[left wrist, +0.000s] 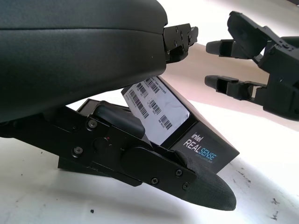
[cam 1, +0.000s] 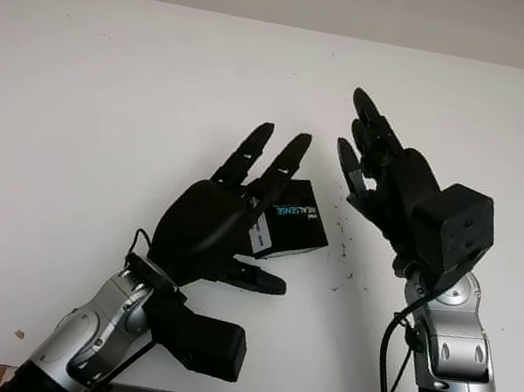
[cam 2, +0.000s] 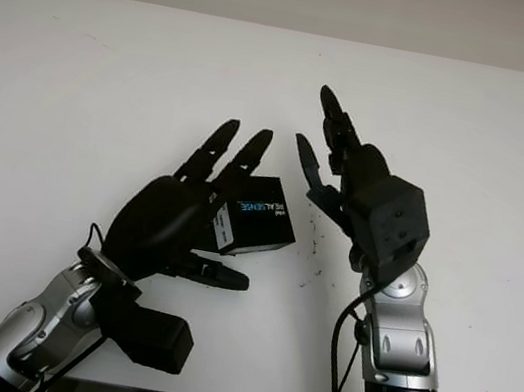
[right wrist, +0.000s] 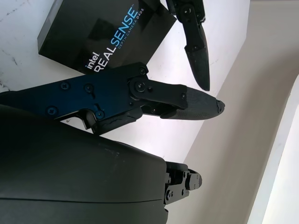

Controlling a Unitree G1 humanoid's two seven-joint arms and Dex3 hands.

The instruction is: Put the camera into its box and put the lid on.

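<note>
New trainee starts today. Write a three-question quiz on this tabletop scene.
1. True or false: the black box stands on the white table.
2. Which robot hand is over the box? A. left robot hand B. right robot hand
3. Fill in: the brand printed on the box is intel ____.

Key: 1 true; 2 A, the right robot hand is raised beside the box, open; 3 REALSENSE.

Black RealSense box (cam 1: 293, 230), open, barcode label on end, lying mid-table, partly hidden.
</note>
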